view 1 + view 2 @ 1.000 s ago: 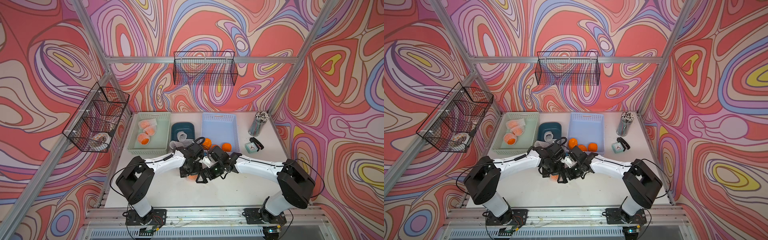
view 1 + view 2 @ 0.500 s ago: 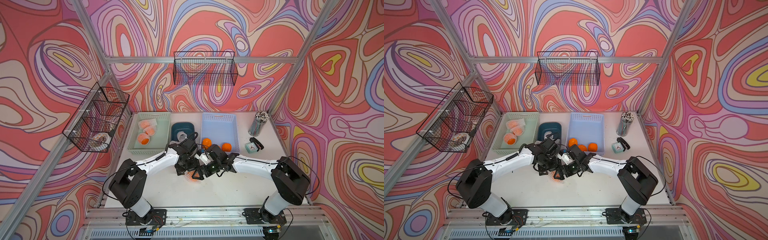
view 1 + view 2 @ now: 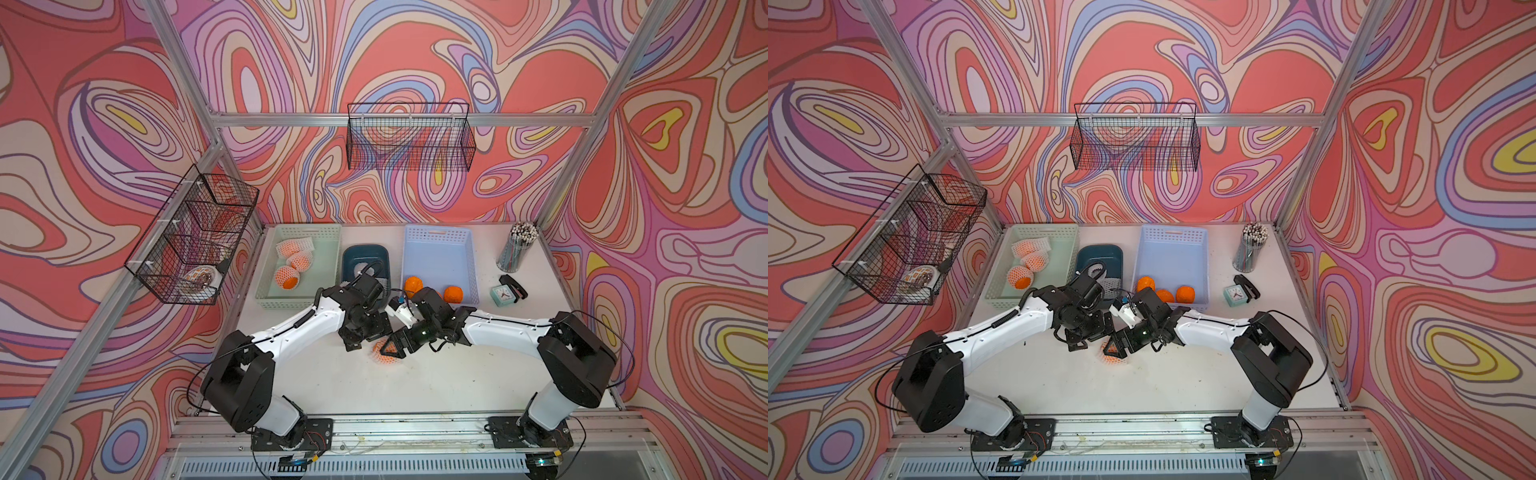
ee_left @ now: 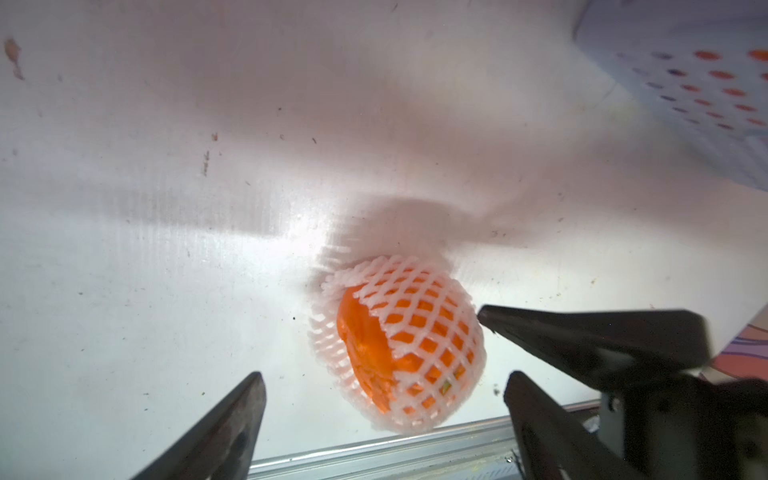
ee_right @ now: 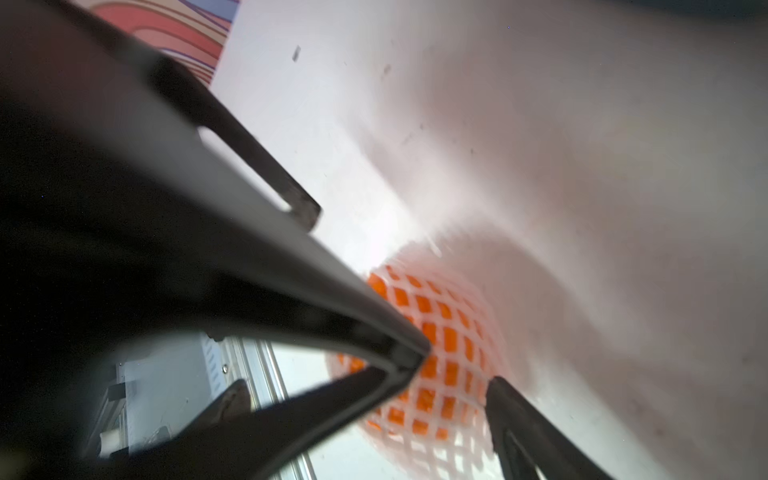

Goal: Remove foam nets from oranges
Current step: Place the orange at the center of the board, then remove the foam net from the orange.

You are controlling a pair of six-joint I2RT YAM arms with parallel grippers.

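Orange in foam net on table; left gripper, right gripper fingers spread

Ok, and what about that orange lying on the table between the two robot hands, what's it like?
The orange is small, round and bright, wrapped in a white foam net with diamond holes. The net gapes open at one end, where bare, lumpy peel shows. It lies on its side on the white table. The tip of a black finger of the right gripper is right at the net's side.
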